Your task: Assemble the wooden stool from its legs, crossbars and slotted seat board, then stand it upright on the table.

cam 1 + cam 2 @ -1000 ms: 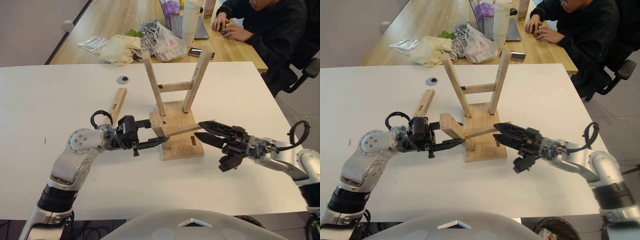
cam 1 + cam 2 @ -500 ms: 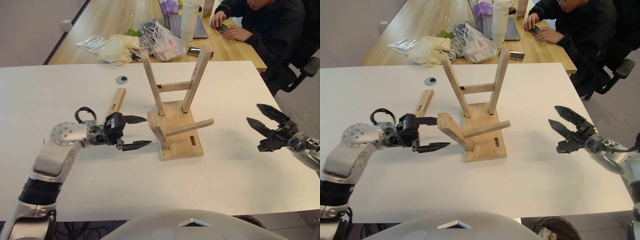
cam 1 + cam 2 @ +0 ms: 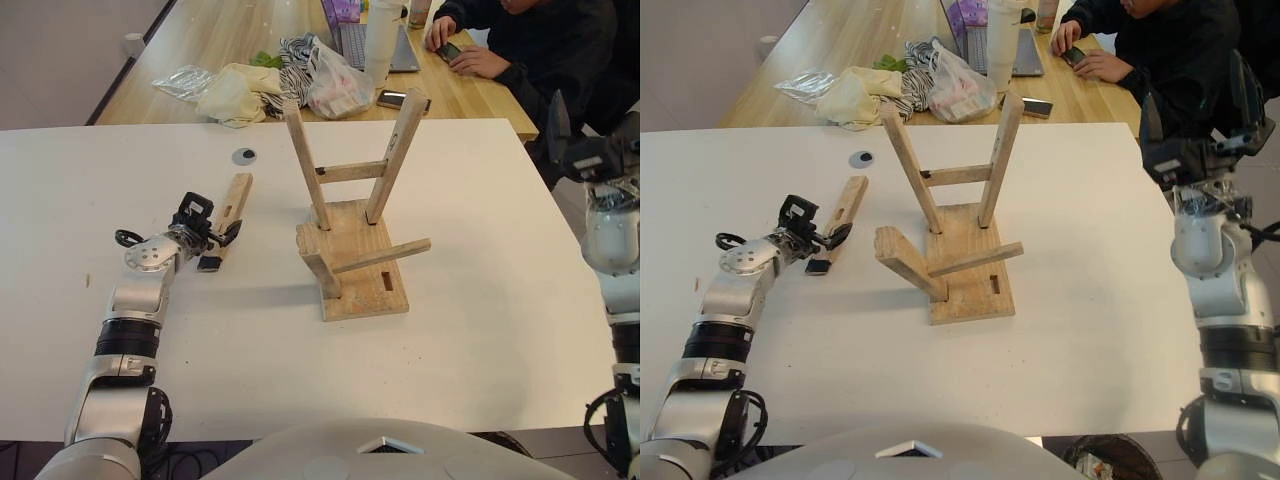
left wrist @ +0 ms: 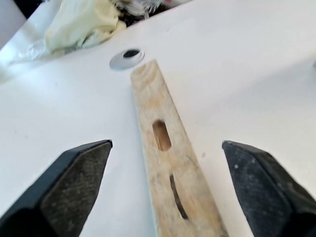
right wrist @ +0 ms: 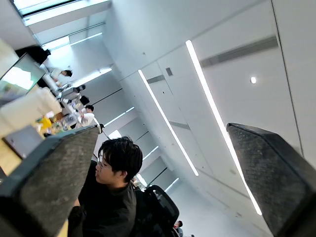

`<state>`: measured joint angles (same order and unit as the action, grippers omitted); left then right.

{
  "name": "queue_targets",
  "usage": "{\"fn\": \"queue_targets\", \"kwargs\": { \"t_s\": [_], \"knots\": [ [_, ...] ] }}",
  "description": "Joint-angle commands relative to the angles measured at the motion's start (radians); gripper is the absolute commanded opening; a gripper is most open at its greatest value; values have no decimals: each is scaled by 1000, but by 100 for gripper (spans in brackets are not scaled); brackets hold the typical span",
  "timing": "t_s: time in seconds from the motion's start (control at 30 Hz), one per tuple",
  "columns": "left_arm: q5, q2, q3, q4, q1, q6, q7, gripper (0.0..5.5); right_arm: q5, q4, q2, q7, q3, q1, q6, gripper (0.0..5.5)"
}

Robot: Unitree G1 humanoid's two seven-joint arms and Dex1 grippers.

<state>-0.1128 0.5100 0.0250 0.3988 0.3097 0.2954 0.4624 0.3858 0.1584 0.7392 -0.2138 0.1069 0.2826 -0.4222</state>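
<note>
Left gripper point(image 4: 166, 146) low over the table, spread open and holding nothing; its two dark fingers point(image 4: 74, 168) flank the near end of the loose leg point(image 4: 148, 96), not touching it as far as the wrist view shows. Loose leg lies flat on the white table point(image 3: 480, 330), slotted face up, long axis running straight away from the gripper toward a small round disc point(image 3: 243, 156) set in the tabletop. So the leg is dead ahead of the left jaws and in line with them, and closing across its width looks like the natural grasp. Just to the right of it, the part-built stool: seat board point(image 3: 355, 262) flat on the table, two legs standing up from its far edge, joined by a crossbar point(image 3: 350, 172); a third leg point(image 3: 318, 262) leans at the near left corner with a second crossbar point(image 3: 382, 256) jutting off to the right, seemingly not seated. Right gripper point(image 3: 1195, 110) raised high at the table's right edge, released and empty, pointing upward, well apart from every part. Left arm is clearly the nearer one for the fourth leg. Bags and cloth point(image 3: 330, 85) on the wooden bench behind.
</note>
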Motion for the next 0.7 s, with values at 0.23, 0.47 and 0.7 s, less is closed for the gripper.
{"fn": "queue_targets", "kwargs": {
  "t_s": [0.23, 0.47, 0.7],
  "knots": [
    [-56, -9, 41, 24, 40, 346, 5, 324, -10, -115, -82, 82, 2, 14, 110, 471],
    [-43, -2, 30, 19, 43, 342, 12, 229, 8, -151, -106, 69, 12, 2, 116, 471],
    [-295, -121, 246, -104, 182, 4, 114, 201, -273, -137, -184, 197, 74, 58, 198, 471]
  ]
}}
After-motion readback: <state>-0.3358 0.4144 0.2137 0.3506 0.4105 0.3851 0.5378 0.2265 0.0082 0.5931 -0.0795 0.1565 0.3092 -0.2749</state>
